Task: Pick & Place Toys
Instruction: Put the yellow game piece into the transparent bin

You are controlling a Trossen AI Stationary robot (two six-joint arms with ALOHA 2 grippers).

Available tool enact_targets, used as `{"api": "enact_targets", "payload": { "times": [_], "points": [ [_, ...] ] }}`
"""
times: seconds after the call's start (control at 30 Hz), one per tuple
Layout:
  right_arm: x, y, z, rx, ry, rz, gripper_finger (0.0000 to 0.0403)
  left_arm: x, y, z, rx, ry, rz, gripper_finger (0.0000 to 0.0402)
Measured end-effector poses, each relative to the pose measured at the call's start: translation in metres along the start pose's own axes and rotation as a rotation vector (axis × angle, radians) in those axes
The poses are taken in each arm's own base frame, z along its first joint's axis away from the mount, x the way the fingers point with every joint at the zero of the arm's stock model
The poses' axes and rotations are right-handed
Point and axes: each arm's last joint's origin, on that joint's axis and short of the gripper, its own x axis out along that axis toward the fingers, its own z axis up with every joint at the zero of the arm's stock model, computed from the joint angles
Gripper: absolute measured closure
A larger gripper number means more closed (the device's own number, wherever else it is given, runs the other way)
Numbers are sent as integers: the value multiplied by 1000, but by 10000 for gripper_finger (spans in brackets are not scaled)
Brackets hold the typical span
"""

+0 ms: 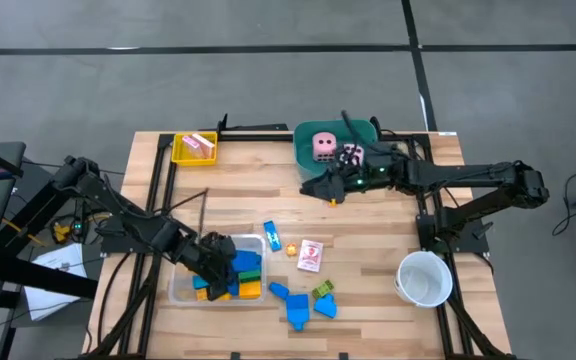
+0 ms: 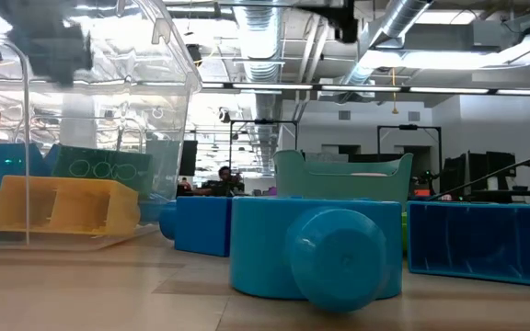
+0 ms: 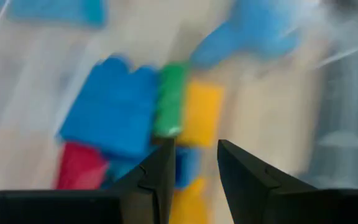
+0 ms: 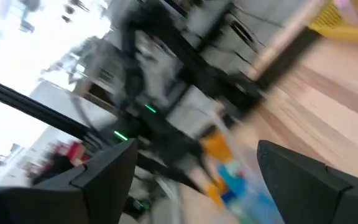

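Observation:
My left gripper [image 1: 218,268] hangs over the clear tray [image 1: 175,290] near the table's front left, pointing steeply down, closed to a narrow gap with something between its fingers [image 3: 194,168]. Below it lie blue [image 3: 114,106], green [image 3: 169,99], yellow [image 3: 202,112] and red [image 3: 79,165] blocks on the tray's floor. My right gripper [image 1: 315,187] stands open and empty [image 4: 194,174] just in front of the teal tub [image 1: 306,133], which holds two pink dice [image 1: 324,147]. Loose blue blocks [image 1: 298,305], a green block [image 1: 323,290] and a pink-white card [image 1: 310,255] lie on the table.
A yellow tray [image 1: 195,147] with a pink card sits at the far left. A white cup [image 1: 425,278] stands near the front right. A blue card [image 1: 271,237] lies beside the clear tray. Black frame rails run along the table's left and right sides.

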Motion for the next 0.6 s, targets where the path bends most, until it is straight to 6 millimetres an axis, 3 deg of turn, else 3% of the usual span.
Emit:
{"api": "enact_targets", "payload": {
  "times": [0.17, 0.3, 0.47, 0.6],
  "points": [
    [-1, -22, -17, 11, 164, -215, 80, -23, -7, 18, -61, -195, -173, 286],
    [-1, -41, -30, 21, 271, -402, 80, -58, -7, 37, -77, -488, -263, 286],
    [7, -67, -48, 79, 371, -625, 80, -112, -3, 54, -35, -937, -242, 286],
    [16, -92, -61, 146, 350, -848, 80, -146, 3, 59, 4, -1179, -182, 286]
  ]
}}
